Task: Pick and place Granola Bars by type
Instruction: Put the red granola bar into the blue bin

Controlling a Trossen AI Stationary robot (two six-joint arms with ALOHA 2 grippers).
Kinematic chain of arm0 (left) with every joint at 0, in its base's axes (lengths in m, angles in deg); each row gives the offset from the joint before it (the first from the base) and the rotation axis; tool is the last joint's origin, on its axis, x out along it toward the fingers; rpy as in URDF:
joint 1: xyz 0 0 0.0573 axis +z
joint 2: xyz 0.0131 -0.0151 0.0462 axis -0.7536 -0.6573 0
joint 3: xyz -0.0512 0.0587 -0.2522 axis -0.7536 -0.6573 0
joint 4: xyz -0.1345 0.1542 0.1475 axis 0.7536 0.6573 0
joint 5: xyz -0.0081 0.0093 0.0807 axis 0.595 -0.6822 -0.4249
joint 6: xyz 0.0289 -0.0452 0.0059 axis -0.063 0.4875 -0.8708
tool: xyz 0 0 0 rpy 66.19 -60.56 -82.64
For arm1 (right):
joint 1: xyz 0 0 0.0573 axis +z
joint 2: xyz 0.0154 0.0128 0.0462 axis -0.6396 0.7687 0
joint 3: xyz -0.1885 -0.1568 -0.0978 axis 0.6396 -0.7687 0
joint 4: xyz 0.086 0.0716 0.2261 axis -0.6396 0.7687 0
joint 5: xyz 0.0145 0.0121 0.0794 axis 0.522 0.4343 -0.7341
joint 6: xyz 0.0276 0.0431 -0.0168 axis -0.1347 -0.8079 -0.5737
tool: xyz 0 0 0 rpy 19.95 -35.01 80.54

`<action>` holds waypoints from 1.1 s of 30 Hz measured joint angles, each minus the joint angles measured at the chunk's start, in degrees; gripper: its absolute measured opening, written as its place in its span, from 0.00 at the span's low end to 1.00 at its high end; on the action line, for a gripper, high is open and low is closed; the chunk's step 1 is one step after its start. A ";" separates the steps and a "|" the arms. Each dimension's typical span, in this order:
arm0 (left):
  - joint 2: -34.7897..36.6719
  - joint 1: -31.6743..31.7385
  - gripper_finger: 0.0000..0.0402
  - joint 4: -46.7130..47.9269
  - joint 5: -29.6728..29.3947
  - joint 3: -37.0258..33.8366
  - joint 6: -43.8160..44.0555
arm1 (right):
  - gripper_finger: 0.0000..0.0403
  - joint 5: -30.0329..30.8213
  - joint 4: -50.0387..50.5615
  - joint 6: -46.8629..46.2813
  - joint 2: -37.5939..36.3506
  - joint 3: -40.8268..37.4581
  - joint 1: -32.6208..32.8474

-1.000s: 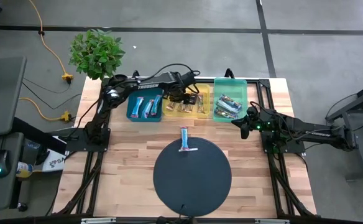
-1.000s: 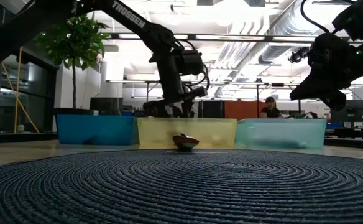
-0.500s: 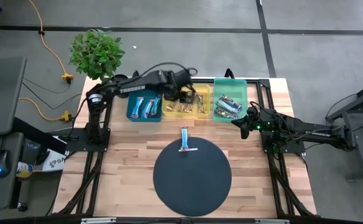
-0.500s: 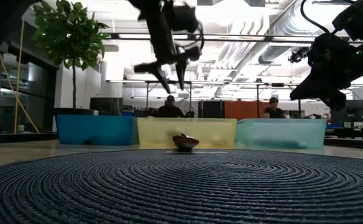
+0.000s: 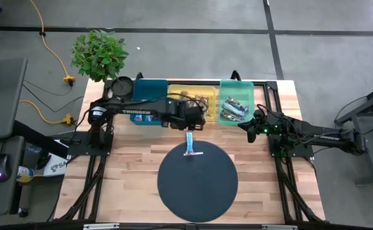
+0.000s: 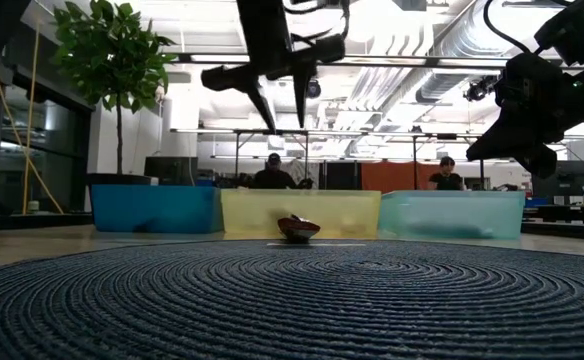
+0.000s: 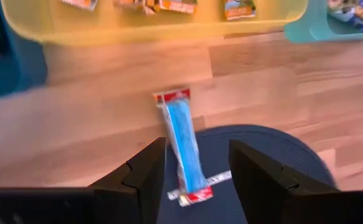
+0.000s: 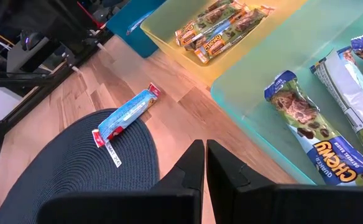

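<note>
A blue granola bar (image 5: 190, 142) lies flat with its near end on the far rim of a round dark mat (image 5: 197, 182) and its far end on the wooden table. My left gripper (image 5: 190, 122) hovers open, high above it. In the left wrist view the bar (image 7: 183, 144) shows far below, between the spread fingers, and in the low view the gripper (image 6: 284, 122) hangs well clear of the bar (image 6: 298, 228). My right gripper (image 5: 244, 127) waits shut at the right, beside the green tray (image 5: 225, 86). Tan-brown bars (image 8: 215, 31) lie in the yellow tray (image 5: 207, 87).
Three trays stand in a row at the table's far side: blue (image 5: 149, 85), yellow, green. Silvery bars (image 8: 330, 124) lie in the green tray. A potted plant (image 5: 98, 54) stands at the far left corner. People sit in the room beyond (image 6: 275, 175).
My left gripper has risen out of the yellow tray and swung toward the table's near edge. It now stands over the blue bar, and its wrist has rolled on the way. Its fingers have stayed spread. The bar has not moved.
</note>
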 joint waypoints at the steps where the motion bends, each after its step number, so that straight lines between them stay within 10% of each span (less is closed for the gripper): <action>1: -0.01 -0.57 0.42 -0.17 -0.07 0.00 1.41 | 0.00 -0.02 0.00 -0.02 -0.02 0.00 -0.02; 33: -10.44 -2.21 0.51 -8.15 7.51 0.05 8.00 | 0.00 0.00 0.00 -0.02 0.72 0.04 -0.02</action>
